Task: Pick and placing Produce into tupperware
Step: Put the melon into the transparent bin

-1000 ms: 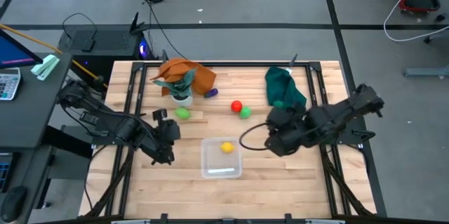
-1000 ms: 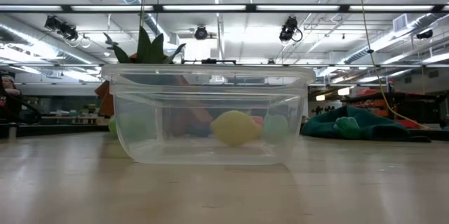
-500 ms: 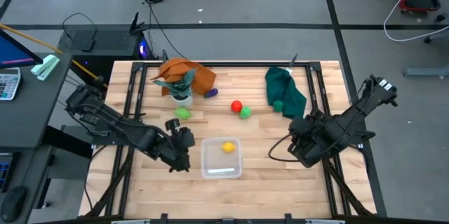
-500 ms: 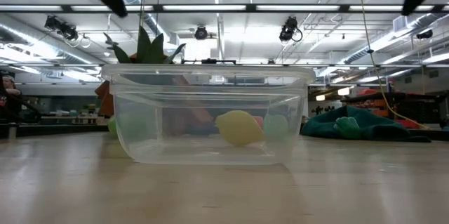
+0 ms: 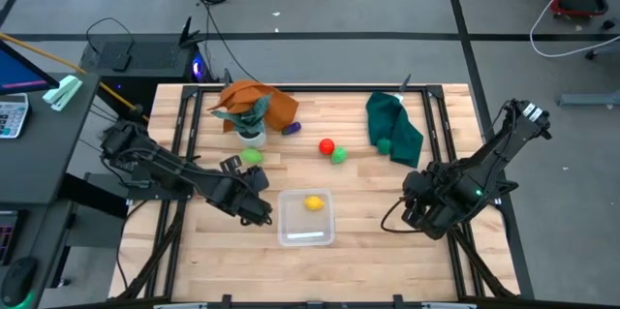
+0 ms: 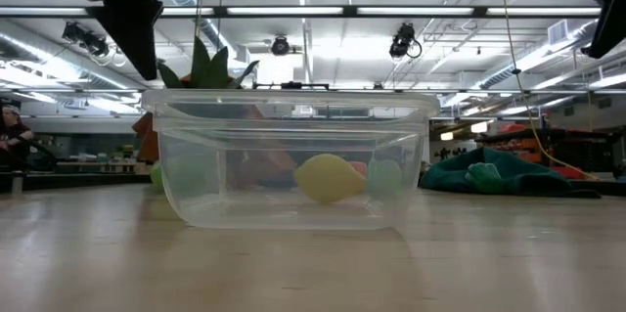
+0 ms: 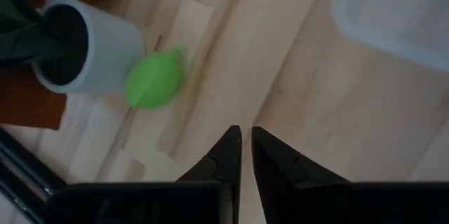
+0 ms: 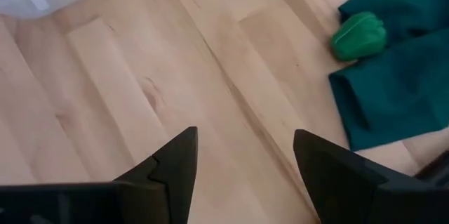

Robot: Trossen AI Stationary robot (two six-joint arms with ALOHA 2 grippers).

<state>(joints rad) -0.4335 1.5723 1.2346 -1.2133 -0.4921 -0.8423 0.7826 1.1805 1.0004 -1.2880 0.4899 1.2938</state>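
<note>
The wooden slatted table is carrying everything, and the clear, rounded-corner tupperware is sitting near its front edge as the landmark. The orange cloth is lying crumpled well behind the tupperware to its left, behind the white pot, and the dark green cloth is lying behind it to the right, with a green pepper-shaped piece resting at its edge, half lost against the fabric from above. The left gripper is hanging just beside the tupperware's left wall, its fingers pressed nearly together around nothing; a second ago it was farther to the left. The right gripper is waiting well to the right of the tupperware with its fingers half open, having pulled back from a spot nearer the container. A smooth yellow lemon is lying inside the tupperware at its back, looking blurred through the plastic in the low view. Behind the tupperware, a red piece and a green piece are touching, a green oval piece is lying just beside the pot, and a purple piece is peeking from the orange cloth, its shape hard to tell.
</note>
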